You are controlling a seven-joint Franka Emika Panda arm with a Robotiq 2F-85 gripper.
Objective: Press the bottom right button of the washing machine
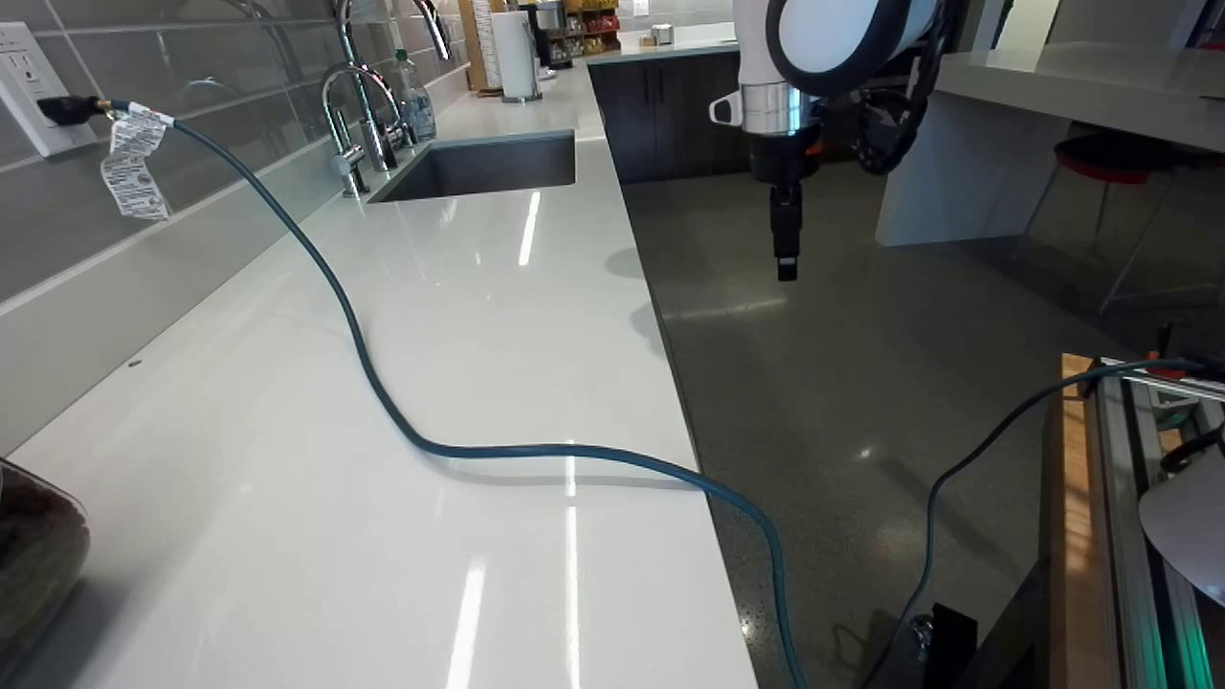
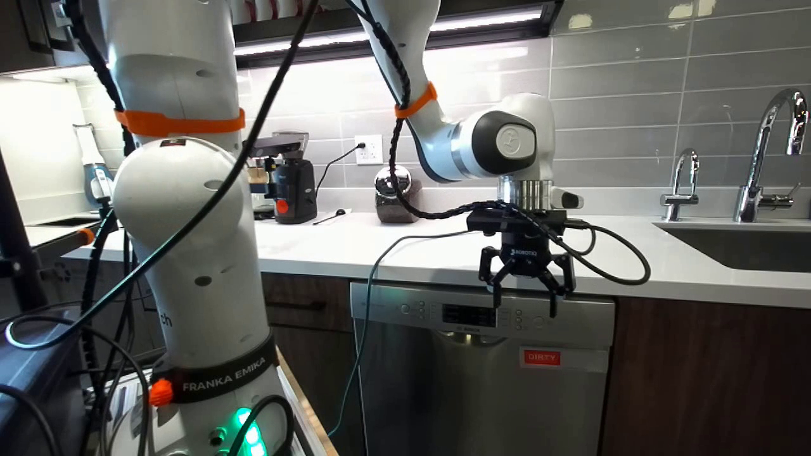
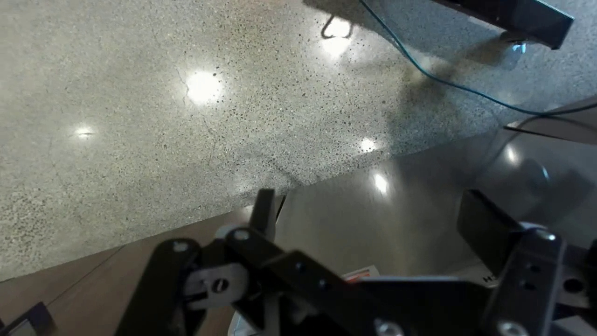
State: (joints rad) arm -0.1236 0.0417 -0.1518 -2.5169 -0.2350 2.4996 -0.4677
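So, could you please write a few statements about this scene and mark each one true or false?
1. The paper roll stands upright on the counter. True.
2. The jaws are shut. False: they stand open, with nothing between them.
3. The washer bears a red label reading "DIRTY". True.
4. The jaws hang above the counter. False: they hang out past its edge, over the floor.
5. The blue cable is plugged into a wall outlet. True.

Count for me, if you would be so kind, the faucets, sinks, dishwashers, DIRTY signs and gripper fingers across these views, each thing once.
Short faucet and tall faucet: 2
Sink: 1
Dishwasher: 1
DIRTY sign: 1
Fingers: 2
Total: 7
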